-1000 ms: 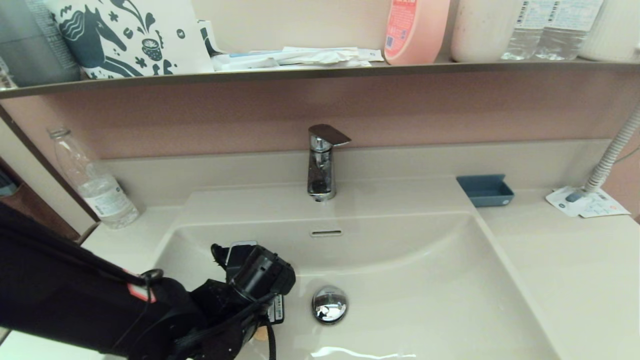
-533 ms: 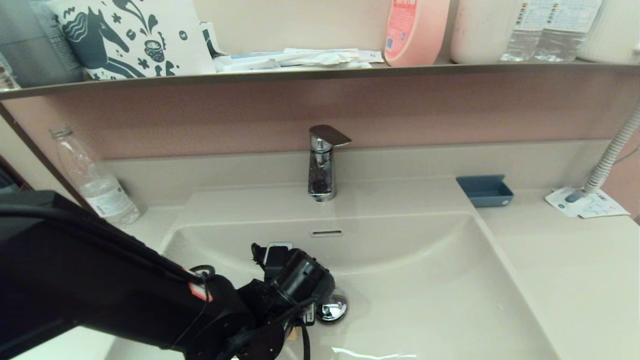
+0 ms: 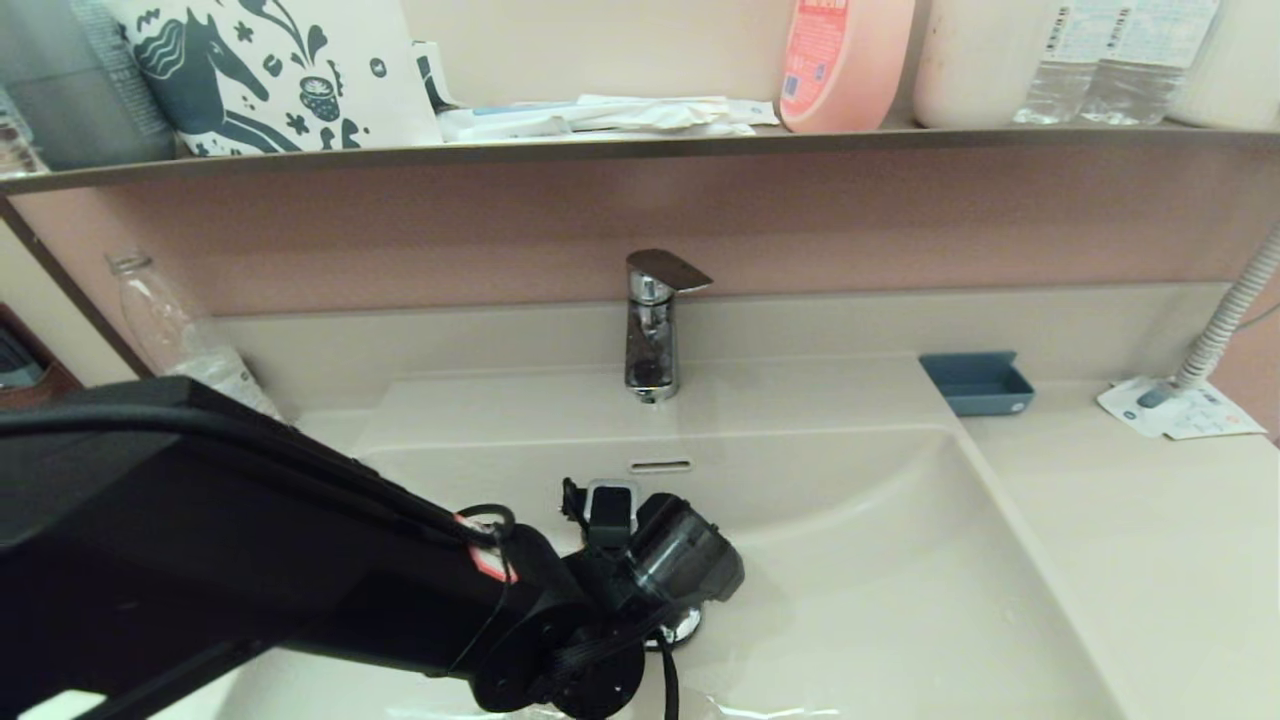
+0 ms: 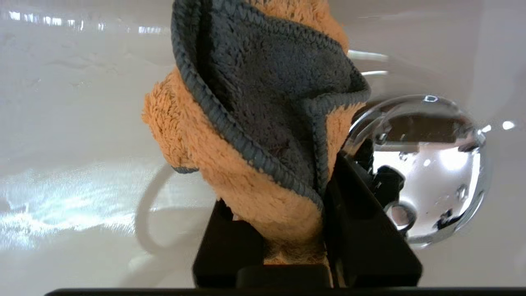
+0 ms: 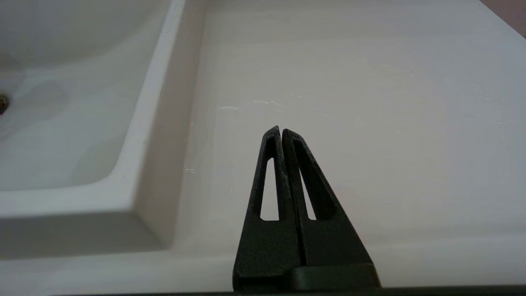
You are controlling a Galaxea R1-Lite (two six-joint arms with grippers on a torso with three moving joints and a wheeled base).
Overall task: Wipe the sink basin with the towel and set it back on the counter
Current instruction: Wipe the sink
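The orange-yellow towel (image 4: pixel 263 123) with dark grey edging is bunched between the fingers of my left gripper (image 4: pixel 283 193), which is shut on it. The towel presses on the floor of the beige sink basin (image 3: pixel 900 560), right beside the chrome drain stopper (image 4: pixel 427 164). In the head view my left arm reaches low into the basin; its wrist (image 3: pixel 650 560) hides the towel and most of the drain stopper (image 3: pixel 683 625). My right gripper (image 5: pixel 281 130) is shut on nothing and hangs over the counter (image 5: pixel 349 82) just right of the basin; it is outside the head view.
A chrome faucet (image 3: pixel 650 330) stands behind the basin. On the counter (image 3: pixel 1150 540) to the right are a blue dish (image 3: pixel 978 384), printed papers (image 3: pixel 1180 410) and a ribbed hose (image 3: pixel 1225 320). A clear bottle (image 3: pixel 170 330) stands at the left. A brown shelf (image 3: pixel 640 148) runs above.
My left arm has swept to the right across the basin floor with the towel, from left of the drain stopper to over it. The stopper is now mostly hidden.
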